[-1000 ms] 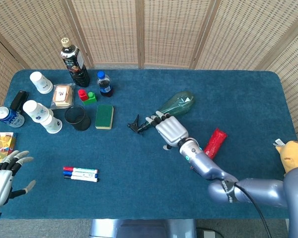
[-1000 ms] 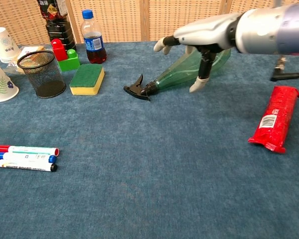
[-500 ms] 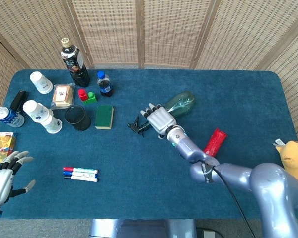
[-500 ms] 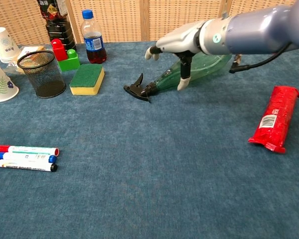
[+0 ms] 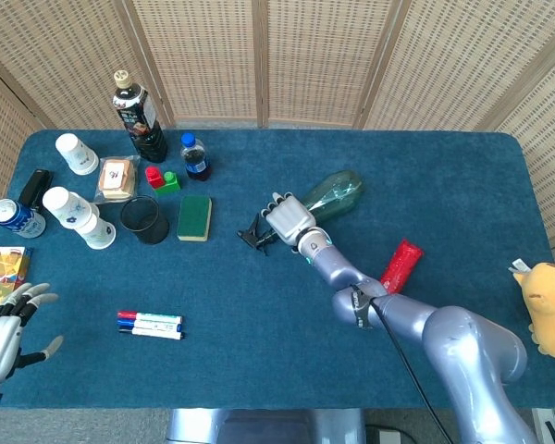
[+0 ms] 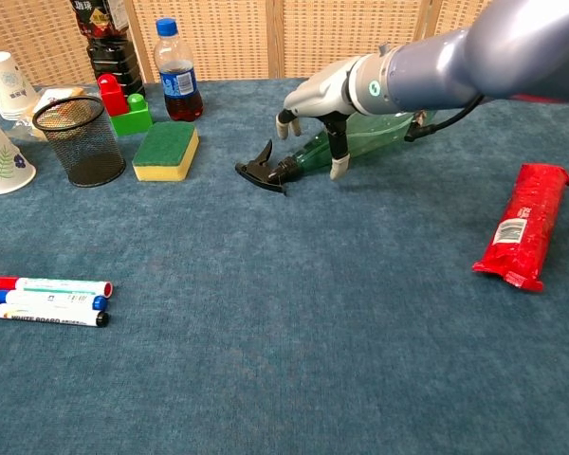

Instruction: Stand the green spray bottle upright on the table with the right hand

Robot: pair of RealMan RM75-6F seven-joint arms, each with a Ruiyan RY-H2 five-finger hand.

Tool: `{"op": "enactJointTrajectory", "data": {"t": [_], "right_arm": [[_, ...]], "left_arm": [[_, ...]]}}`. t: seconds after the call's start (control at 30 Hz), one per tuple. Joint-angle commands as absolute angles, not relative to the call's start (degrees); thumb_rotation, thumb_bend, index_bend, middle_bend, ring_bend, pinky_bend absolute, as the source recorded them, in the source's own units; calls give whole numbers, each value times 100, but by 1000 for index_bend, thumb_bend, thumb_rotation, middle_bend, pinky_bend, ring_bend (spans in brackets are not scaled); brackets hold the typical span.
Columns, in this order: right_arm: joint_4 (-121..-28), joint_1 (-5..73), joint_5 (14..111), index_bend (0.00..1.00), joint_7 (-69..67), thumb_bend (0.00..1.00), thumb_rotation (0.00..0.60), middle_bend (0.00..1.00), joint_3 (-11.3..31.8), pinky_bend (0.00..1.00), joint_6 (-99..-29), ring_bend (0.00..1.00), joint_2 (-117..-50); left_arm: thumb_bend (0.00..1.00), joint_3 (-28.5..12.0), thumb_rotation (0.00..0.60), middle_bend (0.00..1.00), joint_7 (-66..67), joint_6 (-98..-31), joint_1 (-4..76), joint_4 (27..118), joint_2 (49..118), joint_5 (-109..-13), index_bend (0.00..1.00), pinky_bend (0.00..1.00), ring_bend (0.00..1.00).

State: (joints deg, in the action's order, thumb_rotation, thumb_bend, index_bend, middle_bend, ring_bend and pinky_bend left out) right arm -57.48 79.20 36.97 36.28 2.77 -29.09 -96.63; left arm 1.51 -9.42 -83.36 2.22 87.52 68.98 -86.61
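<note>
Green spray bottle [image 5: 331,192] [image 6: 379,133] lying on side mid-bench [image 5: 444,185], translucent, black trigger head toward sponge [image 5: 195,217]. Right hand [image 5: 288,218] [image 6: 324,93] arched over bottle neck, fingers spread downward, gripping nothing. Contact with bottle hard to judge. Left hand [image 5: 0,339] spread at bench edge, partly cut off.

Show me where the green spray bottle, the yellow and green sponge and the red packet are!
green spray bottle [image 6: 384,133], chest view, on its clear green body
sponge [image 6: 166,144], chest view, on its green top
red packet [image 6: 523,223], chest view, on the middle of the wrapper
</note>
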Motion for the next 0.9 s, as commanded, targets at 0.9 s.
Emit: {"op": "enactJointTrajectory", "data": {"t": [0.9], "right_arm": [[-5876,7787,3434,624,3190,239,600,584,343,604,-3229,467,-9542]], "left_arm": [[303,164,600,197,-1115,-8392,183,8690,6894,-8730,257,142,137]]}}
